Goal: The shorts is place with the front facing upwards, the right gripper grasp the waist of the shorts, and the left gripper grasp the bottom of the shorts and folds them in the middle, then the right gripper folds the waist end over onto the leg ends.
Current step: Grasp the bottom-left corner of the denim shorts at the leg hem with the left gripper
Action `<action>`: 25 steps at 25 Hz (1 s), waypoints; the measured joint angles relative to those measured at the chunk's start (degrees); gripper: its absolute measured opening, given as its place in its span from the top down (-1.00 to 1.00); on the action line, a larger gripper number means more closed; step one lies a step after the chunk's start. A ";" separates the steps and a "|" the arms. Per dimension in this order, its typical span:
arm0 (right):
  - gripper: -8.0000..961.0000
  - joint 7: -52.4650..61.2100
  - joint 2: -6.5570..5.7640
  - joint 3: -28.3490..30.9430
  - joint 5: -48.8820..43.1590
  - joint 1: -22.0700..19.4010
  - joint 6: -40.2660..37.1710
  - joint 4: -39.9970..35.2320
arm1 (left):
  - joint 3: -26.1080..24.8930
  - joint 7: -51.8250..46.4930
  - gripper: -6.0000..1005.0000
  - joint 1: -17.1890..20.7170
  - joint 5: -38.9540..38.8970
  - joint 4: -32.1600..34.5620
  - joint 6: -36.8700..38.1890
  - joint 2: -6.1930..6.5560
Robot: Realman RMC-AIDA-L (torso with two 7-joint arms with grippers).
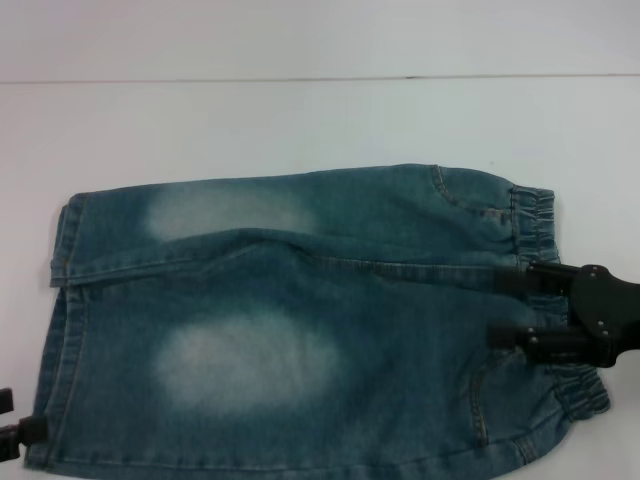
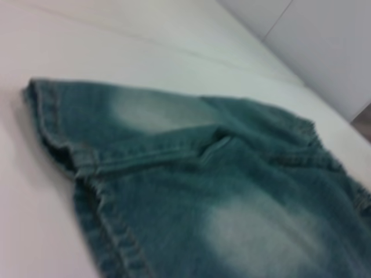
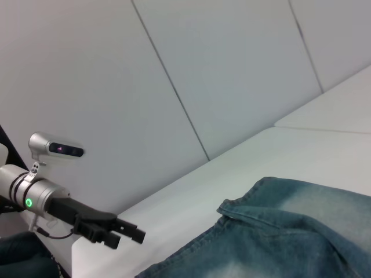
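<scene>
**Shorts flat on table, long axis left to right; right gripper over waistband**

The shorts (image 1: 300,320) are seen spread flat across the lower two thirds of the head view, on the white table (image 1: 300,120). The long axis is laid left to right in the frame: the gathered waist (image 1: 545,215) is pointed toward the right edge, the leg ends (image 1: 62,300) toward the left edge. One leg is laid above the other, each marked by a pale faded patch. No readable writing or brand is made out on the denim or on either gripper.

The right gripper (image 1: 505,305) is placed at centre right of the head view, over the waistband. Its two fingers are held apart, one above the other, with denim showing between them; nothing is clamped.

The left gripper (image 1: 12,425) is caught only at the lower left corner, just beside the lower hem. In the right wrist view it (image 3: 124,234) is seen at lower left, clear of the cloth; the fingers are parted.

Bare table is left open above the shorts, up to the wall (image 1: 300,35). The lower edge of the denim is run close to the frame bottom.
</scene>
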 joint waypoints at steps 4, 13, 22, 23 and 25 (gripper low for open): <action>-0.93 -0.11 0.04 0.08 0.00 0.32 1.03 0.00 | 0.09 -0.85 -0.76 -1.13 4.15 0.16 -1.41 0.06; -0.92 0.05 0.18 0.10 0.00 1.04 2.82 0.00 | 0.64 -1.43 -0.76 -4.50 9.53 -0.32 -3.69 -0.35; -0.91 0.22 0.35 0.03 0.01 1.50 3.84 0.02 | 0.64 -1.66 -0.76 -6.85 13.65 -0.41 -3.92 -1.13; -0.91 0.22 0.35 -0.08 0.00 1.56 4.11 0.10 | 0.64 -1.70 -0.76 -6.95 13.84 -0.42 -3.62 -1.16; -0.90 0.23 0.35 -0.20 0.01 1.60 4.43 0.17 | 0.64 -1.79 -0.76 -7.16 13.87 -0.37 -2.38 -1.16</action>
